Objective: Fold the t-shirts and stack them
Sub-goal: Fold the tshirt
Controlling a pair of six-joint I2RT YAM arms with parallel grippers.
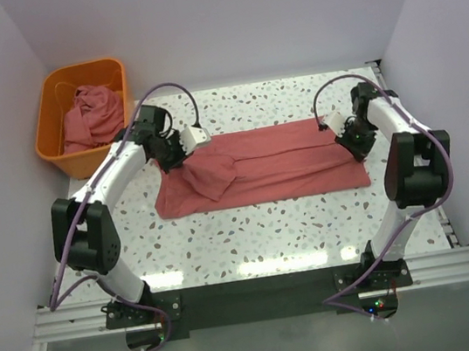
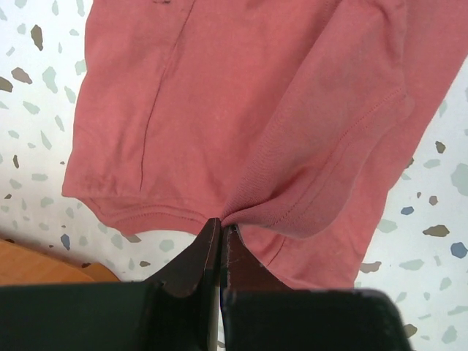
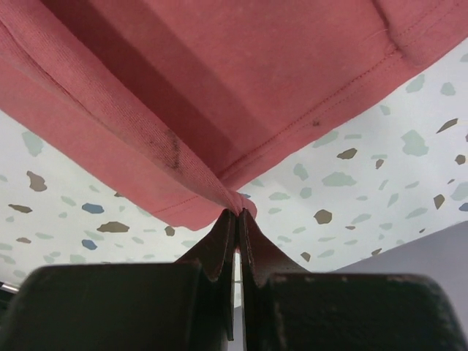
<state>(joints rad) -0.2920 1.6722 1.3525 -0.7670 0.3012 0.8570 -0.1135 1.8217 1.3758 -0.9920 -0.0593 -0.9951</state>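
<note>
From above, a shirt [image 1: 260, 167] is lying across the far middle of the table [image 1: 269, 232] as a long band. The left claw [image 1: 177, 155] is sitting at its far left corner and the right claw [image 1: 351, 142] at its right end. A flap near the left claw is lying doubled over the band. A second shirt [image 1: 92, 117] is sitting crumpled in the basket [image 1: 59, 153] off the table's far left corner. Through the left wrist camera, the left claw [image 2: 221, 228] is pinching tight on a gathered hem of the shirt [image 2: 241, 102], and the cloth is spreading away from the tips over the table [image 2: 29, 110]. Through the right wrist camera, the right claw [image 3: 237, 216] is clamping a bunched corner of the shirt [image 3: 241, 80]. The cloth is fanning out ahead of the tips, with a dark smudge showing along one hem.
</note>
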